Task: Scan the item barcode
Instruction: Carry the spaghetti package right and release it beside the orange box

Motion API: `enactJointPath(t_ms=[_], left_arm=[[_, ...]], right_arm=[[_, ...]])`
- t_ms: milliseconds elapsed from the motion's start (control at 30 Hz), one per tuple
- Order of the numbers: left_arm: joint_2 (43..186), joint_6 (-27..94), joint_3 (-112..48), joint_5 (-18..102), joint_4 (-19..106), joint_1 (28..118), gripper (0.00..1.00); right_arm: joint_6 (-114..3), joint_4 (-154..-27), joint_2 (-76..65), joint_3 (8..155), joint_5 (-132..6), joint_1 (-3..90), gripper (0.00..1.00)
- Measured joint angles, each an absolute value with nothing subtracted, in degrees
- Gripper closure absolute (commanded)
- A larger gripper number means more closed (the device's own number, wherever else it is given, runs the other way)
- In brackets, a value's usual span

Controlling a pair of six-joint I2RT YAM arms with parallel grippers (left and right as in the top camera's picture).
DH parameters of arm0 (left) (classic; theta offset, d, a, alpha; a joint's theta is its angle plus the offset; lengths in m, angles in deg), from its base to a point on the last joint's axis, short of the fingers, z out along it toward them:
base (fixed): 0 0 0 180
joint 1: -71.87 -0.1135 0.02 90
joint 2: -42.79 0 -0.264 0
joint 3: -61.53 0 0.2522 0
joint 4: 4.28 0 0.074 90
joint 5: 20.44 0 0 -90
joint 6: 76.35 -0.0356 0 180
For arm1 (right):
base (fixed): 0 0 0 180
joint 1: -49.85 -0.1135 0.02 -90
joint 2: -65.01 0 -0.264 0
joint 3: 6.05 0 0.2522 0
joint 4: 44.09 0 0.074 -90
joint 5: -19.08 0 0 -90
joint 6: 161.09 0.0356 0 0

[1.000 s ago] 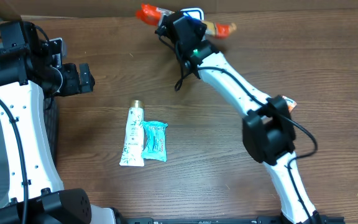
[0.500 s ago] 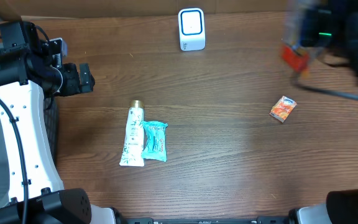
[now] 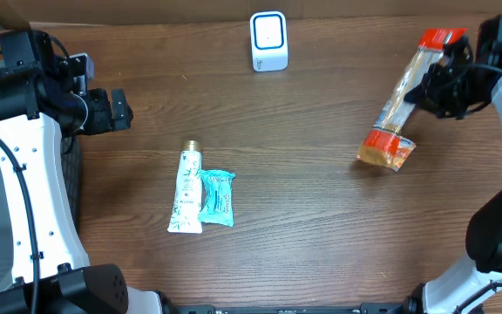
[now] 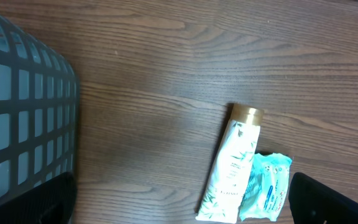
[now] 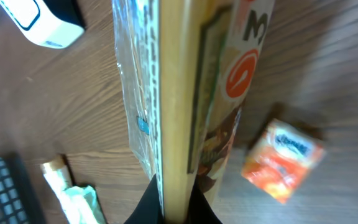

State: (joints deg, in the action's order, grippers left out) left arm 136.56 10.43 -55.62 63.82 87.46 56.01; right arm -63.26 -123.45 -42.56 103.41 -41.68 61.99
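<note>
My right end effector (image 3: 427, 87) pinches a long clear packet (image 3: 399, 100) with orange-red ends. My left end effector (image 3: 118, 109) stands spread above the brown wood-grain bench (image 3: 321, 218).

Overhead: fixed above the table (image 3: 321, 227), facing straight down from afar. It takes in the whole top, with the scanner (image 3: 269, 40) at the far edge.
Left wrist: high over the table's left part, facing down, with the basket (image 4: 17, 124) at left and the tube (image 4: 232, 165) and teal packet (image 4: 266, 186) lower right.
Right wrist: very close, sighting along the long packet (image 5: 173, 93), which fills the middle — table seen at a slant beyond.
Shared: tube and teal packet in all three views; scanner and orange box (image 5: 281, 158) in overhead and right wrist.
</note>
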Motion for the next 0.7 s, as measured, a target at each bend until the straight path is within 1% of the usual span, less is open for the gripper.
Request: enactJointPath(t_ms=[300, 533, 700], left_arm=[[136.56, 10.43, -55.62, 63.82, 87.44, 56.01, 0.0], [136.56, 10.43, -55.62, 63.82, 87.44, 56.01, 0.0], [136.56, 10.43, -55.62, 63.82, 87.46, 56.01, 0.0]], right_arm=[[-61.49, -105.88, -42.5, 90.98, -37.2, 63.36, 0.96], [-50.45, -92.28, -42.5, 82.3, -38.16, 63.3, 0.96], [-45.14, -90.07, -42.45, 78.67, -42.6, 63.34, 0.96]])
